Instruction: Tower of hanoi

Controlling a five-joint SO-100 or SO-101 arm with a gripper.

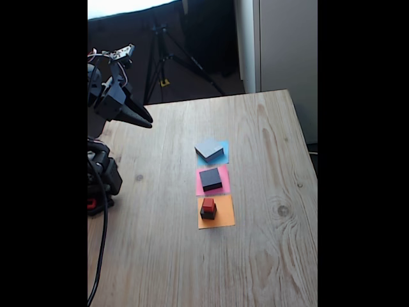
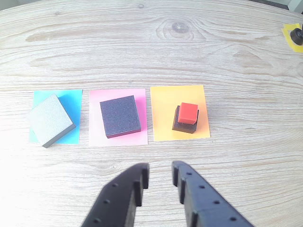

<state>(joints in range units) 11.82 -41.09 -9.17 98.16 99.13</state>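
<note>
A: Gripper [image 2: 160, 170] sits nearest in our wrist view, coming in from the bottom edge. We see both black fingers [image 2: 129, 189] with a narrow gap between the tips, nothing in it. It hangs over bare table [image 2: 151, 47], short of the paper row.

B: Agreed. In our fixed view the gripper [image 1: 146, 120] is at upper left, raised off the table, tips pointing right and slightly down. We can't judge the gap there, the tips read as one dark point. It is well apart from the blocks.

A: Blocks, wrist view, left to right: grey slab [image 2: 51, 119] on blue paper [image 2: 71, 97], rotated and overhanging the paper's left edge. Black slab [image 2: 120, 116] on pink paper [image 2: 118, 139], roughly centred, slightly turned.

B: Then we have the black cube [image 2: 182, 126] on orange paper [image 2: 165, 109], red cube [image 2: 189, 112] stacked on top of it. Red one sits a bit toward the right of the black one.

A: Fixed view matches. We see the row running away from the camera: red cube [image 1: 208, 204] on black cube [image 1: 208, 213] nearest, on orange paper [image 1: 223, 217]; black slab [image 1: 210, 178] in the middle; grey slab [image 1: 209, 149] farthest.

B: No block touches another pad's block. Papers lie just beside each other.

A: We also see a tripod [image 1: 163, 54] on the floor behind the table, and a cable [image 1: 102, 249] down the left edge.
</note>
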